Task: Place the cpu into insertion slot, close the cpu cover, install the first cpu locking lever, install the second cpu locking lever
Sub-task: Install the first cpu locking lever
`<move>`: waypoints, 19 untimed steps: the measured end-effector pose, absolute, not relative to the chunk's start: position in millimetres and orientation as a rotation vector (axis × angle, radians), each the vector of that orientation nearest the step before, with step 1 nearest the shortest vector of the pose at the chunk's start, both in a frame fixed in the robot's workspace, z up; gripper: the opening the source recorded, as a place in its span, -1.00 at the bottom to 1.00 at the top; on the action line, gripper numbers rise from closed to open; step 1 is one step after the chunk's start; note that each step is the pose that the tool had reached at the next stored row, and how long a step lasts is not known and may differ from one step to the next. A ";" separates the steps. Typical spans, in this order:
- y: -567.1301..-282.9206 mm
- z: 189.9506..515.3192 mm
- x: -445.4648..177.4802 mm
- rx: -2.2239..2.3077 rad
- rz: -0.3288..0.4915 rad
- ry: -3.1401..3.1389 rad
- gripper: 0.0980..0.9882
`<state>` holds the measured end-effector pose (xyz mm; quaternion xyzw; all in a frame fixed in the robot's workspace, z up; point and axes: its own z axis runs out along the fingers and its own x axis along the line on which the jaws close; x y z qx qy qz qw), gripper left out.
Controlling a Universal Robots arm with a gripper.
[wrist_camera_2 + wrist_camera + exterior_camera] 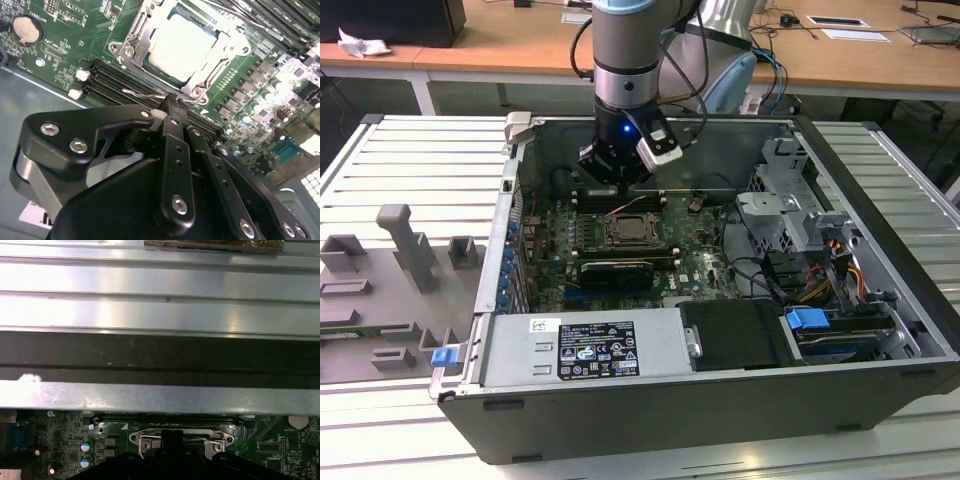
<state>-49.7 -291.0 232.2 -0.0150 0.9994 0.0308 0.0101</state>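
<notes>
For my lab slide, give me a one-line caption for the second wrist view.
The gripper near a thin wire lever at the edge of the closed cpu cover, with the cpu seated beneath.

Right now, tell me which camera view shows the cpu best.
The second wrist view: the cpu lies plain in the cut-out of the closed cpu cover. The exterior view shows it as a small square on the board near the end effector. The first wrist view catches the cpu cover's edge.
</notes>
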 end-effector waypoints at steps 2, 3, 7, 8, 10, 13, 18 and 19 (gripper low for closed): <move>-290.6 231.0 -47.0 -0.051 0.104 3.119 -0.98; -290.4 230.4 -46.0 -0.051 0.104 3.119 -0.98; -287.5 228.2 -41.2 -0.051 0.104 3.119 -0.98; -286.6 226.8 -39.2 -0.051 0.104 3.119 -0.98; -286.2 225.5 -37.2 -0.051 0.104 3.119 -0.98; -285.4 222.4 -34.7 -0.051 0.104 3.119 -0.98; -285.4 219.0 -30.0 -0.045 0.104 3.119 -0.98; -285.4 218.3 -29.4 -0.045 0.104 3.119 -0.98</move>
